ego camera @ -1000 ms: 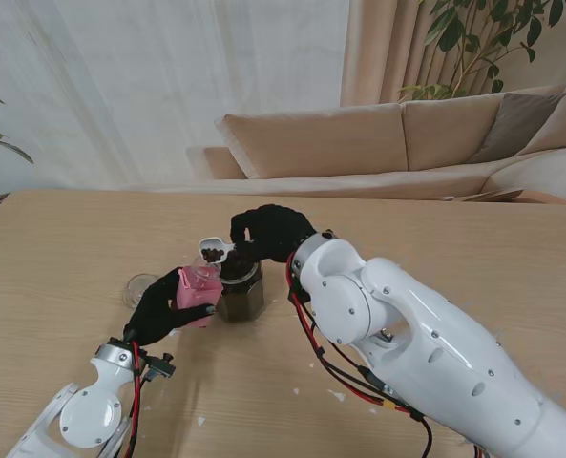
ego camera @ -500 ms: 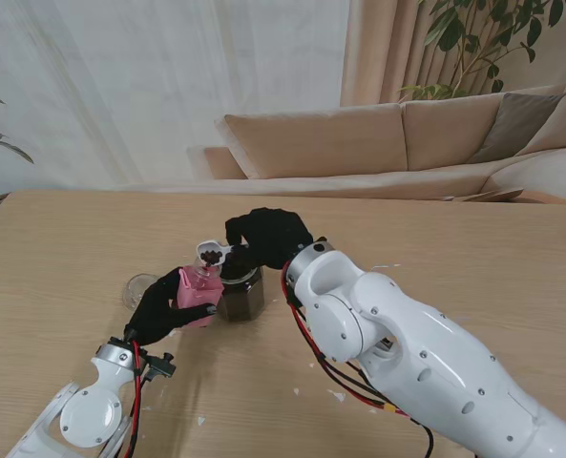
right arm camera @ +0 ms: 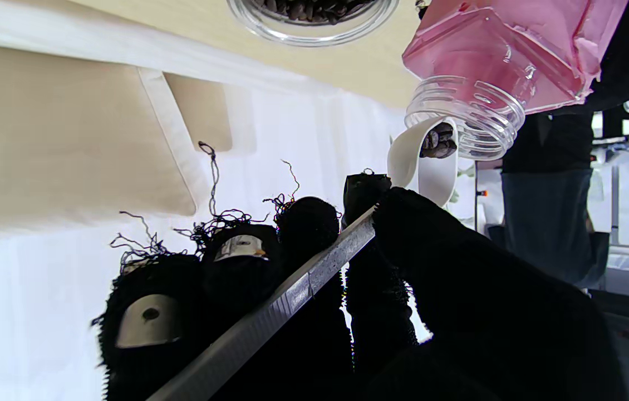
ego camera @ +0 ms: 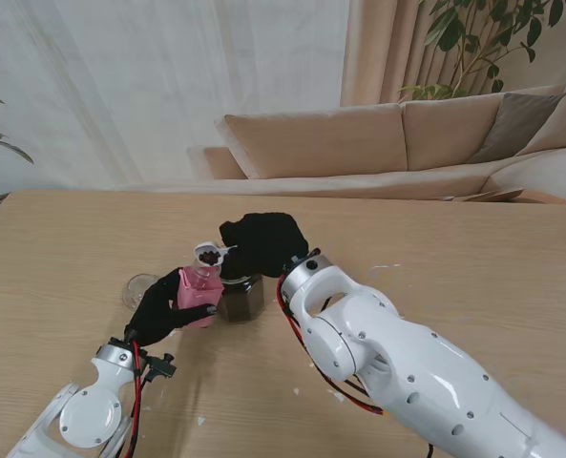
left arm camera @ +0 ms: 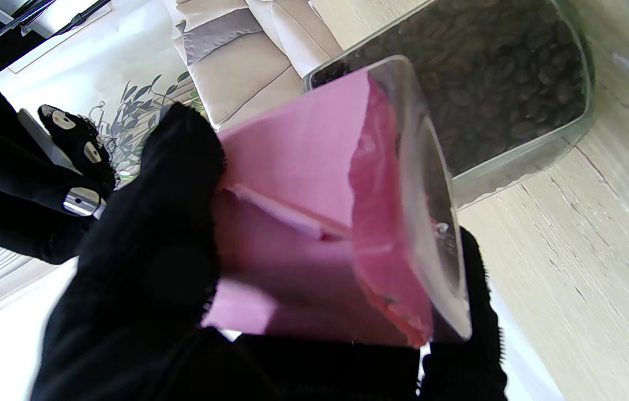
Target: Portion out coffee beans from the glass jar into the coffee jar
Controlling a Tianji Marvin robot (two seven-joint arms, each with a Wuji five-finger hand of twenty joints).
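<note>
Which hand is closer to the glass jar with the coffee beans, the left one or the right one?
Right. The right hand, holding the spoon, hovers directly over the glass jar. The left hand grips the pink jar beside it.

The glass jar (ego camera: 240, 298) stands just beside the held coffee jar (ego camera: 199, 293), blocking passage between them (the worktop (ego camera: 435, 248) to the right lies open).

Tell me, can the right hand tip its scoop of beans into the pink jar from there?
Probably yes. The right hand holds the scoop right at the pink jar's open mouth, which the left hand tilts toward it. Nothing sits between them.
</note>
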